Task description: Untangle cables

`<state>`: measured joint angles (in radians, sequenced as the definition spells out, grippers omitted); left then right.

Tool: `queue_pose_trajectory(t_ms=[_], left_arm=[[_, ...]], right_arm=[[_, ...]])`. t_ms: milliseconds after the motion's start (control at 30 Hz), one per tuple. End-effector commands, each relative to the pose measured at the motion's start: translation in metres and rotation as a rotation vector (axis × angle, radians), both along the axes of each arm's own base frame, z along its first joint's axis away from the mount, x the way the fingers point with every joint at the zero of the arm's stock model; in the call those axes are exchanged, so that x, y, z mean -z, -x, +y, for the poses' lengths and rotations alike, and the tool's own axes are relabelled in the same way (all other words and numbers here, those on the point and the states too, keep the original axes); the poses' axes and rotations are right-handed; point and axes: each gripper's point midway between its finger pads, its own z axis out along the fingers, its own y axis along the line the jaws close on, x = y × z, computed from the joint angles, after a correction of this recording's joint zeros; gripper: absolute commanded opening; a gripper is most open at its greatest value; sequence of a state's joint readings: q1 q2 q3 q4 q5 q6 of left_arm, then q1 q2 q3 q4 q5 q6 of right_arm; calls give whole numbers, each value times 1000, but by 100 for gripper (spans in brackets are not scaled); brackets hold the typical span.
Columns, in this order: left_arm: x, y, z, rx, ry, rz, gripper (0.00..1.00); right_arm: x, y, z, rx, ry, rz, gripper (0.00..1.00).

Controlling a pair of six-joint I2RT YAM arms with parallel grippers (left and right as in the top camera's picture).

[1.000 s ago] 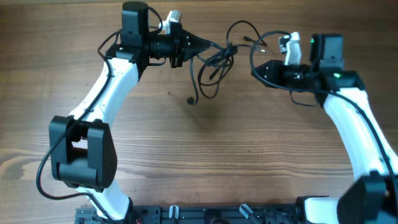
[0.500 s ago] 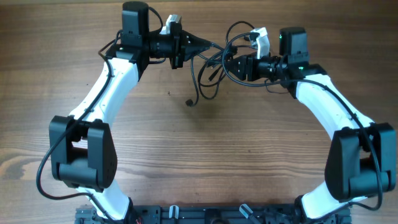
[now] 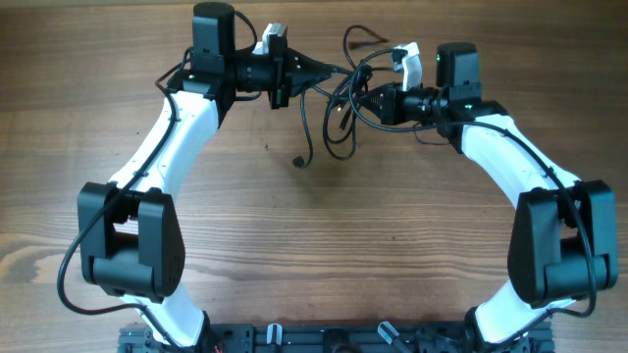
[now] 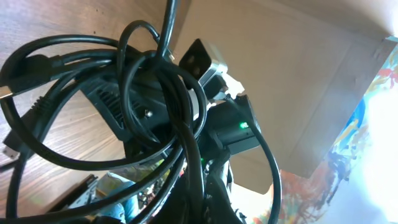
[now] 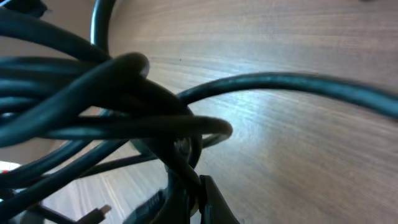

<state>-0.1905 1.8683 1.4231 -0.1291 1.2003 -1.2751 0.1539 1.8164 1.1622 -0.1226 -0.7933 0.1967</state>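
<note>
Your left fingers [image 3: 327, 71] clamp the cables [image 3: 340, 110], which bunch directly against your right fingers [image 3: 359, 99]; those are closed.

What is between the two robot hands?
A tangled bunch of black cables fills the gap between the left gripper and the right gripper. The overhead view shows it.
</note>
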Motion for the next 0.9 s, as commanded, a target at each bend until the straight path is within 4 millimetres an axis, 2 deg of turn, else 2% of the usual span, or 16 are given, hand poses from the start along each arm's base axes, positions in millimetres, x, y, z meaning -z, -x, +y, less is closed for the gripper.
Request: queue_pose_trajectory(t_ms=[0,100,167,300,367,533,667,767,867], left_arm=[[-3,-1,-1,5,-14,-86,4],[-1,-6,2,-18,-36,-117,4],[1,-8,2,-24,-48,-136,4],[8,-13,5,-56,-86,-144,4],[18,-12,8,-68,-123,-126,4],[58,0,22,-94,-283,-25,4],[78,11,31,-91,-377,23,4],[88,17,36,-86,-423,49,4],[93,20,39,-79,-449,52,4]], right_arm=[[-16,4,-9,-21,-74,19,4],[-39,8,-34,31,-92,25,4],[-60,15,-58,86,-91,19,4],[-98,30,-86,150,-91,-32,4],[-123,41,-94,161,-96,-89,4],[-193,74,-111,177,-152,-251,4],[-246,107,-133,165,-268,-342,4],[-268,119,-142,114,-373,-318,4],[-269,111,-165,236,-430,-227,4]])
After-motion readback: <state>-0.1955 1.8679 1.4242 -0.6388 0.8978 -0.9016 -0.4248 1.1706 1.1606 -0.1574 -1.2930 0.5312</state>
